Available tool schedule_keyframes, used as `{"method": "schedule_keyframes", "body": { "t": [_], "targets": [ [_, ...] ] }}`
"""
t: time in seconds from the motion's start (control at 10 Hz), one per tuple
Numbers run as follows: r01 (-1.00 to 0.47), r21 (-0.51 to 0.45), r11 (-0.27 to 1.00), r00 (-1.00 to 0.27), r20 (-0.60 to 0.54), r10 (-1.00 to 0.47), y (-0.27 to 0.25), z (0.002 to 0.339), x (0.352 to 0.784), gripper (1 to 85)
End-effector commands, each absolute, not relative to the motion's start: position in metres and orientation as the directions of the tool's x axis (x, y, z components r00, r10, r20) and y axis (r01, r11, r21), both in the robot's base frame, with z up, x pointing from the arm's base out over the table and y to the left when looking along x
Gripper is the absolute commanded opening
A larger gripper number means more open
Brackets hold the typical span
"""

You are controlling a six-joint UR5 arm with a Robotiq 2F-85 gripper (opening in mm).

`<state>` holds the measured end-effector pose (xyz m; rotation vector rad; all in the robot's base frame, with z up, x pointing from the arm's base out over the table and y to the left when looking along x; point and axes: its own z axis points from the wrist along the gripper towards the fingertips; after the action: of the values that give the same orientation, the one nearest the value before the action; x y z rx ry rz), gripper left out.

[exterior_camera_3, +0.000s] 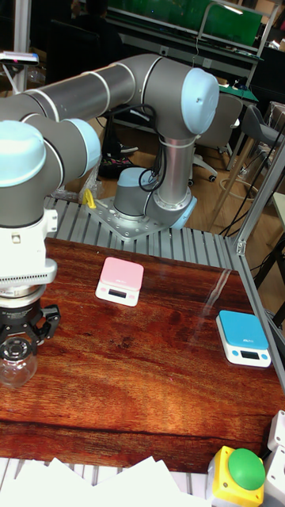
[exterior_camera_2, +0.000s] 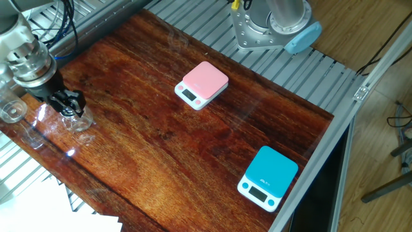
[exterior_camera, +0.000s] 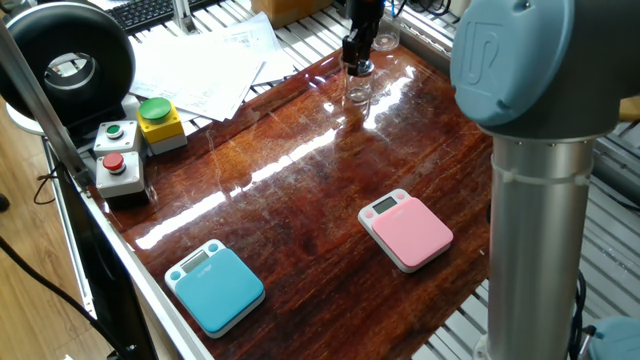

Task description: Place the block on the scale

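The block (exterior_camera: 357,90) is a small clear jar standing on the wooden table's far edge; it also shows in the other fixed view (exterior_camera_2: 76,120) and the tall fixed view (exterior_camera_3: 17,369). My gripper (exterior_camera: 356,68) (exterior_camera_2: 67,105) (exterior_camera_3: 17,348) comes down from above, its black fingers closed around the jar's rounded top. The base of the jar appears to rest on the wood. The pink scale (exterior_camera: 410,230) (exterior_camera_2: 205,82) (exterior_camera_3: 120,279) lies flat and bare, well away from the gripper, near the robot's base.
A blue scale (exterior_camera: 215,287) (exterior_camera_2: 270,175) lies near the front corner. A taller clear glass (exterior_camera_2: 9,111) stands just beside the gripper. Button boxes (exterior_camera: 160,122) and loose papers (exterior_camera: 200,60) sit at the left end. The arm's grey column (exterior_camera: 535,200) rises next to the pink scale.
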<state>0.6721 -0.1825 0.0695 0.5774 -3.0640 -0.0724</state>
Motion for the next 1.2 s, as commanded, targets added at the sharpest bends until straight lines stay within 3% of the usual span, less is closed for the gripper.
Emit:
{"method": "schedule_keyframes", "body": {
  "t": [0.0,0.3,0.6,0.9,1.1],
  "targets": [
    [-0.33,0.041,0.943,-0.944,-0.001,-0.331,-0.184,0.072,0.676,42.3],
    [-0.288,0.021,0.957,-0.957,0.014,-0.288,-0.188,0.088,0.668,30.0],
    [-0.221,-0.006,0.975,-0.974,0.045,-0.22,-0.175,0.127,0.642,20.3],
    [-0.145,-0.022,0.989,-0.988,0.048,-0.144,-0.145,0.15,0.628,16.7],
    [-0.215,-0.04,0.976,-0.976,0.024,-0.214,-0.149,0.149,0.637,15.7]
  ]
}}
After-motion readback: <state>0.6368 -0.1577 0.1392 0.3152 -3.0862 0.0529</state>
